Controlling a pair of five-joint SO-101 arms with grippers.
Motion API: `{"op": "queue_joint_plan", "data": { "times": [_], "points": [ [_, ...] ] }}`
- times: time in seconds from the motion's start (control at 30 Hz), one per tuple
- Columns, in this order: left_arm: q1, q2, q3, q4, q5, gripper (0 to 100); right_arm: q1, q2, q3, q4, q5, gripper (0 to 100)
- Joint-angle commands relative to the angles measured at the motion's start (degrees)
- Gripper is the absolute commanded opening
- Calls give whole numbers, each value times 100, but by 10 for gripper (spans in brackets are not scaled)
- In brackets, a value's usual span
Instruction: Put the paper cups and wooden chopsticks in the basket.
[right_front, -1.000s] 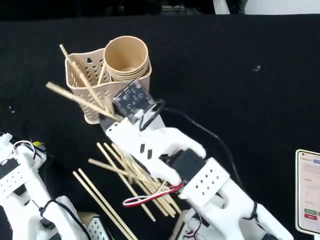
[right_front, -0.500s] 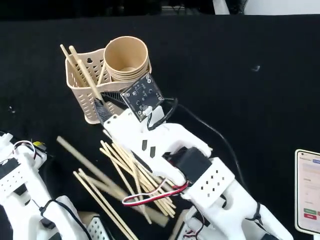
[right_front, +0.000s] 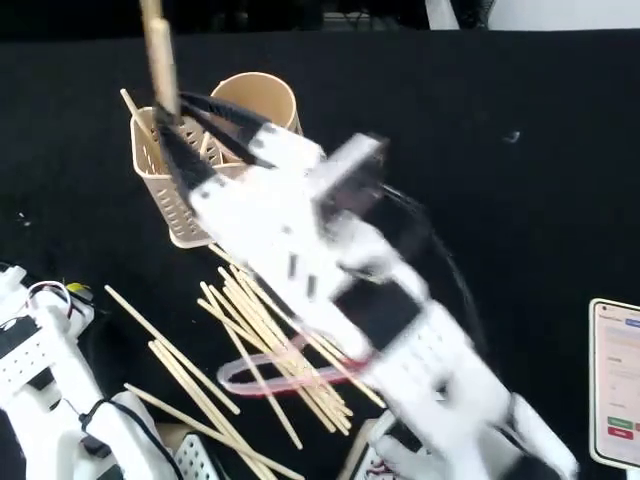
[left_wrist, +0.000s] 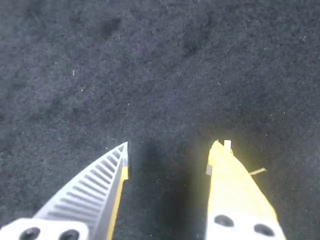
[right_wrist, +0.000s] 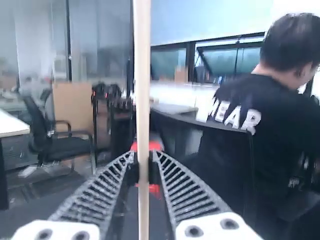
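The right gripper pinched two wooden chopsticks near their lower ends, holding them upright just over the basket, which stood toward the table's far-left corner. Most of the sticks' length stood above the pinch, so I judged them likely to swivel between the jaws and come down slanted. They could then catch the basket rim or knock the leaning sticks already inside. The stacked paper cups filled the basket's right part, leaving only a narrow mouth on the left. A push from the fingers could also tip the light basket.

The left gripper hung with its jaws spread and nothing between them, over bare cloth near the table's near-left corner.

Room was tight toward the near edge, where the loose chopsticks lay fanned between the two arms. The far edge and the right half lay open, apart from a phone at the right edge.
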Motion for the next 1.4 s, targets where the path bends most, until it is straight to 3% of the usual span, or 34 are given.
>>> {"op": "queue_joint_plan", "data": {
  "times": [0.0,0.3,0.37,0.5,0.8,0.97,1.1,1.23,1.37],
  "points": [
    [-4,-35,-145,-79,-9,256,202,884,-558,-695,9,11],
    [-4,-35,-136,-79,-9,256,563,2633,-1604,-721,0,13],
    [-4,-35,-136,-79,-9,256,563,2686,-1587,-624,44,51],
    [-4,-35,-136,-79,-9,256,519,2563,-1798,396,79,162],
    [409,-70,-312,132,-202,256,563,769,-2167,2646,123,129],
    [1262,-26,-1244,1741,-1152,258,1468,-532,-2114,4862,105,130],
    [1965,-9,-1877,2840,-1222,261,2382,-1385,-1499,5793,123,130],
    [2756,-9,-1965,3464,-862,261,2998,-2360,-295,5785,123,131],
    [3662,0,-1666,3727,-396,261,3121,-3398,1130,5125,105,131]
  ]
}}
